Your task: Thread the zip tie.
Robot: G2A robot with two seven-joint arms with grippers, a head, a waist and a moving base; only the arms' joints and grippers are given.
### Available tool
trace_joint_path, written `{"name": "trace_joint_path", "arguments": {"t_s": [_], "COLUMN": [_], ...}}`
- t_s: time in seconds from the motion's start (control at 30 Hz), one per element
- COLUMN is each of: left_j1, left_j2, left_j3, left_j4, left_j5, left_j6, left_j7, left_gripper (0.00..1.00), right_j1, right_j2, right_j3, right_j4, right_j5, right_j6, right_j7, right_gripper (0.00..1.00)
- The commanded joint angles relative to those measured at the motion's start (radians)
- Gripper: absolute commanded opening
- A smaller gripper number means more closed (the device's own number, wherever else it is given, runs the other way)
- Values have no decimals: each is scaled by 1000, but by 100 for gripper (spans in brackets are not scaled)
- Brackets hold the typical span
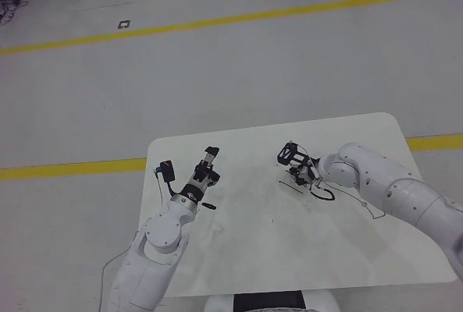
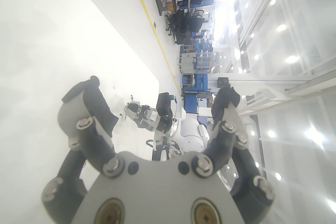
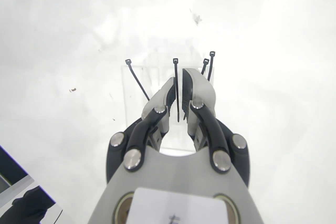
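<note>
Several black zip ties lie side by side on a small clear plate [image 3: 131, 109] on the white table [image 1: 356, 234]. My right gripper [image 3: 178, 74] points down over the plate, its fingers a narrow gap apart and straddling the middle zip tie [image 3: 176, 67]. The tie's tail ends free between the fingers, and one pad seems to brush it. From above, the right gripper [image 1: 296, 173] hangs at mid-table over the ties [image 1: 288, 185]. At the table's left, my left gripper [image 1: 208, 160] is held up with its fingers spread wide, empty [image 2: 160, 87], and pointing toward the table's far edge.
Small dark specks [image 3: 73, 89] dot the tabletop near the plate. A thin black cable [image 1: 322, 195] loops under the right wrist. The table's far edge runs along a floor with a yellow line [image 1: 59, 168]. The near half of the table is bare.
</note>
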Motion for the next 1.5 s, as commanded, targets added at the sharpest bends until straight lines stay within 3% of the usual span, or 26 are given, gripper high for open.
{"name": "trace_joint_path", "arguments": {"t_s": [0.0, 0.13, 0.57, 0.8, 1.47], "left_j1": [0, 0, 0, 0, 0], "left_j2": [0, 0, 0, 0, 0], "left_j3": [0, 0, 0, 0, 0], "left_j4": [0, 0, 0, 0, 0], "left_j5": [0, 0, 0, 0, 0], "left_j6": [0, 0, 0, 0, 0], "left_j7": [0, 0, 0, 0, 0], "left_gripper": [100, 100, 100, 100, 100], "right_j1": [3, 9, 12, 2, -46], "right_j2": [-2, -4, 22, 55, 182], "right_j3": [-5, -15, -15, 2, 60], "right_j4": [6, 14, -12, -74, -287], "right_j5": [6, 16, 32, 36, 138], "right_j6": [0, 0, 0, 0, 0], "right_j7": [-3, -11, -27, -36, -103], "right_gripper": [5, 0, 0, 0, 0]}}
